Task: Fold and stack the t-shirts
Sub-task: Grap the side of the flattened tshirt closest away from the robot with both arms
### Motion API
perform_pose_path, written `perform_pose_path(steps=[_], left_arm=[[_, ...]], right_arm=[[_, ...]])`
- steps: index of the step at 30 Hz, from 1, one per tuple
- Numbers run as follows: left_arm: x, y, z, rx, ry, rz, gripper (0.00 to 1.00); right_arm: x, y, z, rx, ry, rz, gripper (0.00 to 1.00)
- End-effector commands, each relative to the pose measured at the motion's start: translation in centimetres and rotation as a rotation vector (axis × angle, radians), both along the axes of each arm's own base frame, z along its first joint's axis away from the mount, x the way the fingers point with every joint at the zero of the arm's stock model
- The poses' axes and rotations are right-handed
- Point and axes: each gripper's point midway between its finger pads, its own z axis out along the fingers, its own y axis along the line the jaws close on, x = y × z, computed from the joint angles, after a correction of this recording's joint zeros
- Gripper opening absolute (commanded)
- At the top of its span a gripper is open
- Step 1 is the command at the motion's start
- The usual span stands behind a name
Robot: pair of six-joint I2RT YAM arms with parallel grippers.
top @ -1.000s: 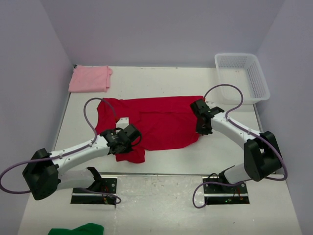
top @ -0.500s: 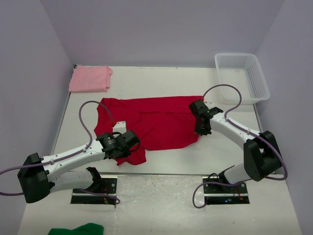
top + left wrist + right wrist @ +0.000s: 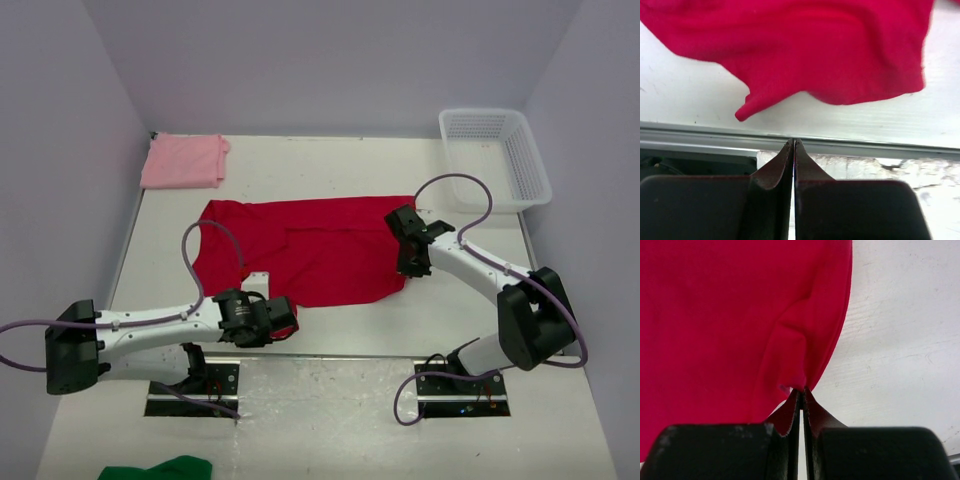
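Left arm stretched low along near table (image 3: 350, 160) edge; left pincer (image 3: 793, 142) closed tight, holding nothing. Right arm bent; right pincer (image 3: 801, 391) clamped on soft, wrinkled red tee's (image 3: 330, 250) edge.

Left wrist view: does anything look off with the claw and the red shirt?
Yes. The left claw is shut on nothing; the red t-shirt lies just beyond its tips, ungripped, while the right claw pinches the shirt's edge.

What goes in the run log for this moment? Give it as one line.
left gripper: shut, empty, clear of cloth | right gripper: shut on red t-shirt right edge | pink t-shirt: folded, far left corner
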Motion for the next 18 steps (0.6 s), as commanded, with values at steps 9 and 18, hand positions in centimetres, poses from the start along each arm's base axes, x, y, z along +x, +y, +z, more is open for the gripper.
perform_pose_path(steps=[9, 18], left_arm=[[0.0, 1.9, -0.5, 0.212, -0.007, 0.119, 0.16], [2.9, 3.0, -0.9, 0.181, 0.002, 0.137, 0.22]], right_arm=[[-0.5, 0.9, 0.9, 0.041, -0.047, 0.031, 0.00], [-0.9, 1.3, 1.6, 0.048, -0.066, 0.056, 0.00]])
